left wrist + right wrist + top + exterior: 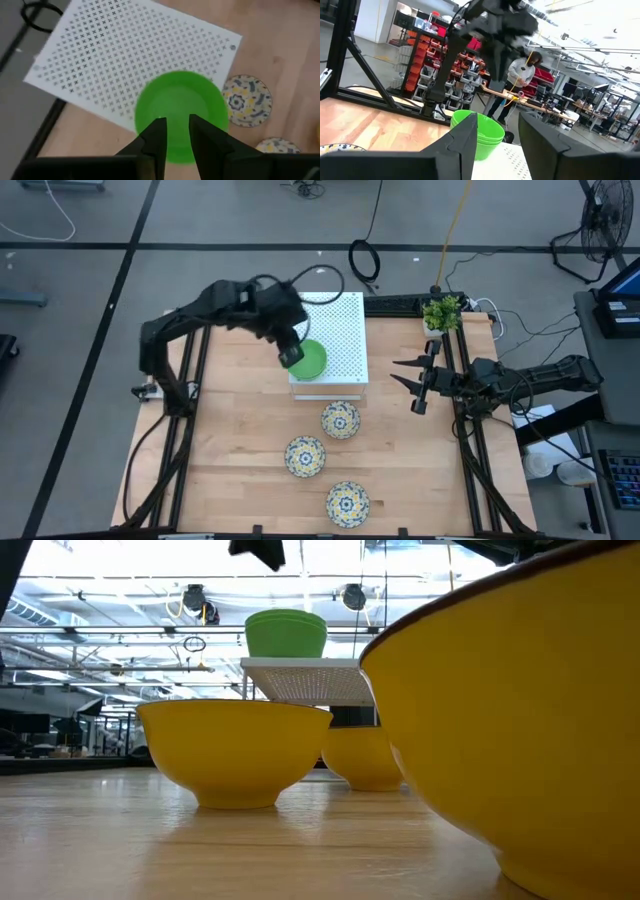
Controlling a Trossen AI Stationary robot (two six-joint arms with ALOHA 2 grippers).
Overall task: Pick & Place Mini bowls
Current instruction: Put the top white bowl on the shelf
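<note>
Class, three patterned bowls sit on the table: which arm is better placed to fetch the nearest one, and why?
Probably the right. Its gripper, jaws open and empty, hovers high up, well to the right of the nearest patterned bowl. The left gripper is above the green bowls on the white box.

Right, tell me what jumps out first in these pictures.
The bright green bowls, stacked on the near edge of the white perforated box, stand out most, with the left gripper open just above them. In front of the box, three floral bowls lie in a loose row on the wooden table. The right gripper waits open at the table's right side.
</note>
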